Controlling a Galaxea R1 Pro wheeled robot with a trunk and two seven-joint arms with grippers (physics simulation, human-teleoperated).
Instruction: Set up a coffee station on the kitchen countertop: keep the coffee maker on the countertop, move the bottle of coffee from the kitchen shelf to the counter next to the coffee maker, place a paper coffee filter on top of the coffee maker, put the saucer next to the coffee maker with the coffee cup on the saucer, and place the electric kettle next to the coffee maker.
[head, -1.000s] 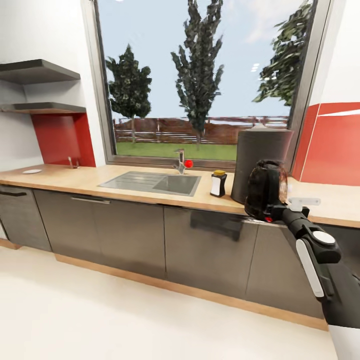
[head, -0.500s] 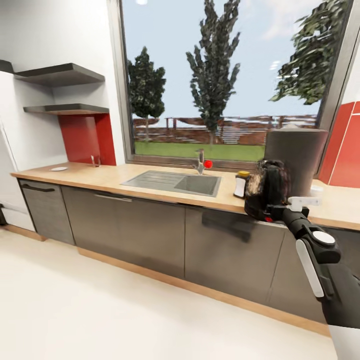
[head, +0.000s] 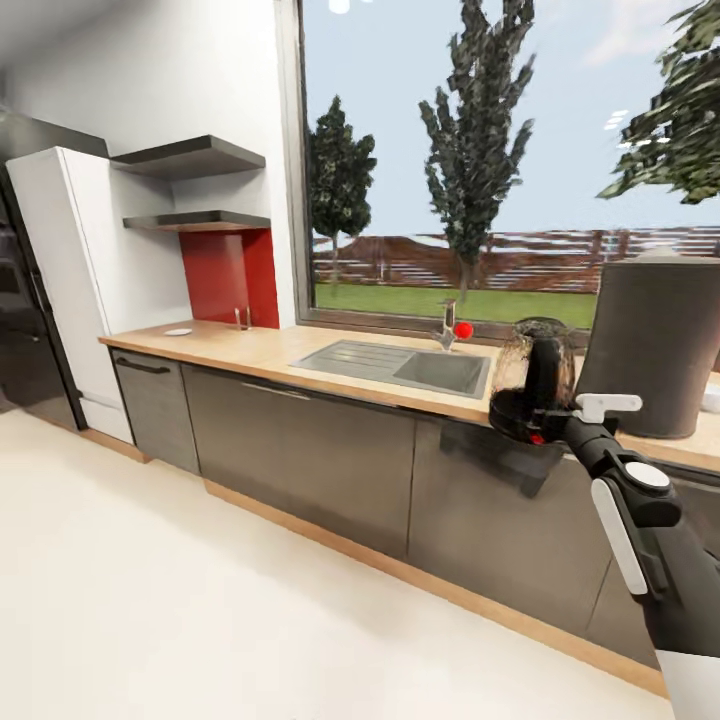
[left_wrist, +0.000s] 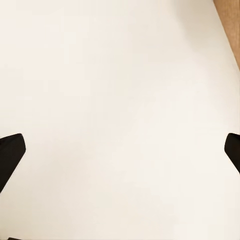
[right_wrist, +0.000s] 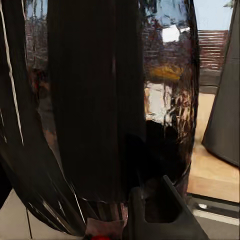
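Head view, wooden countertop, sink, right claw grasping electric kettle, left claw released

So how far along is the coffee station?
Done: coffee maker stands on the countertop. In hand: right gripper holds the electric kettle in the air beside it. Left: set the kettle down; a white disc, likely the saucer, lies far along the countertop.
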